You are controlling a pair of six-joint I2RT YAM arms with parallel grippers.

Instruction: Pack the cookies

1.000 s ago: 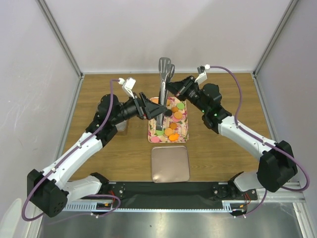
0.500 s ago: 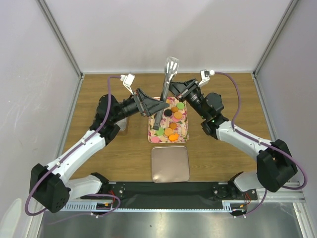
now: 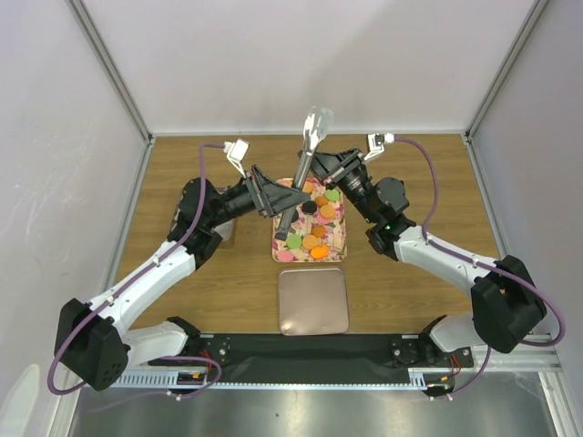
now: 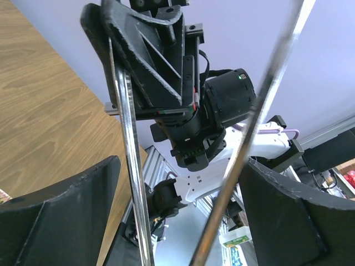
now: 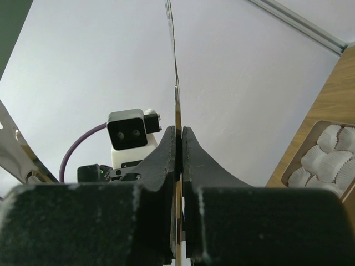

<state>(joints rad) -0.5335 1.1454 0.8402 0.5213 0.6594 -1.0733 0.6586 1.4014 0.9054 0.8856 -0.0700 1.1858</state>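
Wide brown wooden table (image 3: pixel 228 305) fills the floor of the cell, and both arms lean in over the middle of it, the left white-and-black arm (image 3: pixel 155 269) from one side and the right white-and-black arm (image 3: pixel 446 255) from the other. Close to the bases lies a plain square metal lid (image 3: pixel 313 300), flat and on its own. Just beyond it sits the floral-patterned rectangular tray (image 3: pixel 341 241). Rising at a slant over the tray is a pair of long shiny metal tongs (image 3: pixel 313 135), handle end down towards the tray's left side, tips up towards the back wall. The left gripper (image 3: pixel 284 200) straddles them low down with its jaws spread wide and both tong arms running between its fingers (image 4: pixel 61 221); whether the pads press the metal, I cannot tell. Higher up, the right gripper (image 3: pixel 311 169) is pinched tight on one thin tong arm, its fingers (image 5: pixel 163 160) closed flat against the blade. The small round flat cookies (image 3: pixel 314 242), mostly orange with some green, black and pink, all lie in the tray. White fluted paper cups (image 5: pixel 327 160) show in a box at the edge of the right wrist view.
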